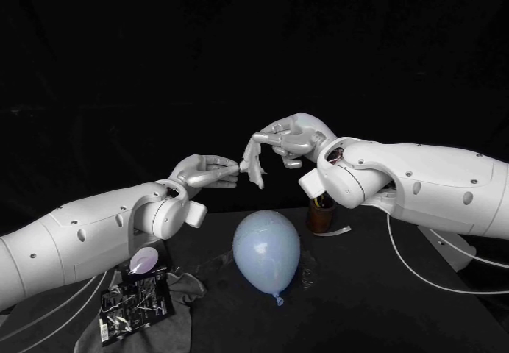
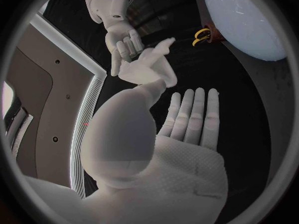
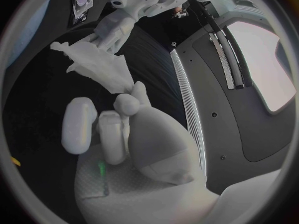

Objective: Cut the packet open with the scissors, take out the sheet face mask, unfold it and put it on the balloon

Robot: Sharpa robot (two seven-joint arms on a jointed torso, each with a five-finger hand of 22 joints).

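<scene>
Aloft — mask (image 1: 252, 157) between robot hands (image 1: 209, 173) (image 1: 288, 137)

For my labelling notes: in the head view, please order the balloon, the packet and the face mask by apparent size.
1. balloon: largest.
2. packet: close behind.
3. face mask: smallest, but bunched between the left hand and right hand, so its true size is unclear.

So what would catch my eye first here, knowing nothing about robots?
Probably the left robot hand and right robot hand, raised above the table, the right one holding a pale mask and the left one open beside it. Below them a light blue balloon lies in the middle of the dark table, and a shiny packet lies beside the left arm.
</scene>
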